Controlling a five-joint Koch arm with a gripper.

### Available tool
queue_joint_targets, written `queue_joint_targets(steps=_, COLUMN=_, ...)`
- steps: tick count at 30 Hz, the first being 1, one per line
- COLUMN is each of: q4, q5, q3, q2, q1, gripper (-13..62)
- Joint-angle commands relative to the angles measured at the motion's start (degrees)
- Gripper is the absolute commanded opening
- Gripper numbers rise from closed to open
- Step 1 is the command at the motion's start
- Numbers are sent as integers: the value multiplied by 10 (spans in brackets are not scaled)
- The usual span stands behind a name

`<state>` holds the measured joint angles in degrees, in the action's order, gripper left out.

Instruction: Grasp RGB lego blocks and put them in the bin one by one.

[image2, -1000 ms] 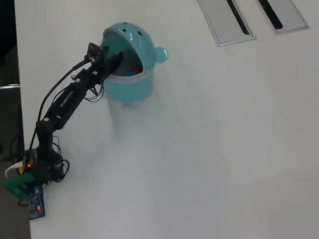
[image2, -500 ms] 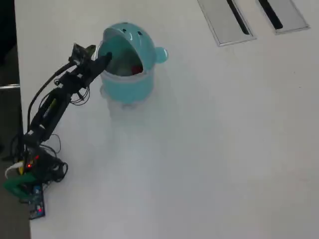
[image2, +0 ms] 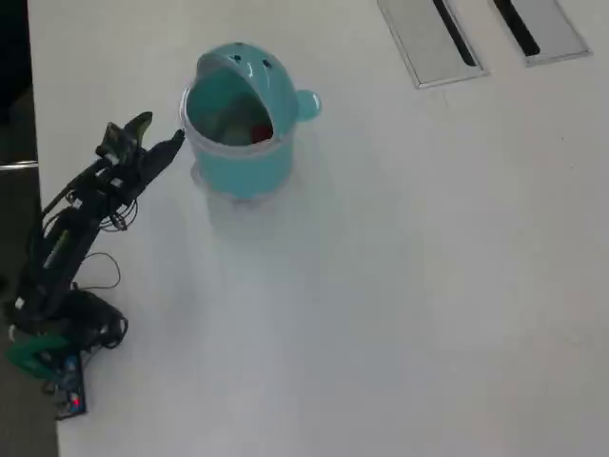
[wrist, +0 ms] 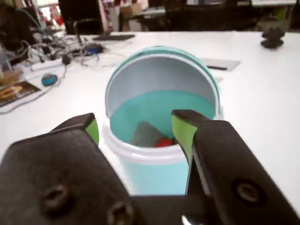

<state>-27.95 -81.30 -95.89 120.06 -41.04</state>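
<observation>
Bin (image2: 238, 157) stands on the table (image2: 400, 286) at the 11 o'clock part of the overhead view, hood at its 12 o'clock side, knob at 3 o'clock. Red block (wrist: 164, 142) lies inside on the bin floor, beside a grey shape that cannot be identified; in the overhead view a red spot (image2: 257, 132) shows inside the rim. No other blocks are visible on the table. Gripper (wrist: 136, 126) sits just outside the rim at the bin's 9 o'clock side, jaws apart and empty, green pads (wrist: 183, 133) facing the opening. Judged step: release is done and the arm should clear the bin. To do this well, hold the jaws apart, lift before swinging so the tips do not clip the pale rim, and avoid nudging the light bin off its spot.
</observation>
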Motion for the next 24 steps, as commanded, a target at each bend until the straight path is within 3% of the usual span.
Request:
queue_joint_targets(steps=1, q4=15, q5=24, q3=3, q2=53, q1=4, gripper=287)
queue_joint_targets(steps=7, q4=46, q5=68, q3=-99, q2=154, q1=4, gripper=289)
queue_joint_targets(steps=10, q4=46, q5=125, q3=-94, q2=156, q1=45, gripper=330)
queue_joint_targets(steps=18, q4=61, q5=352, q3=-32, q2=156, q1=127, gripper=331)
queue_joint_targets(steps=24, q4=152, q5=497, q3=-80, q2=156, q1=235, gripper=331)
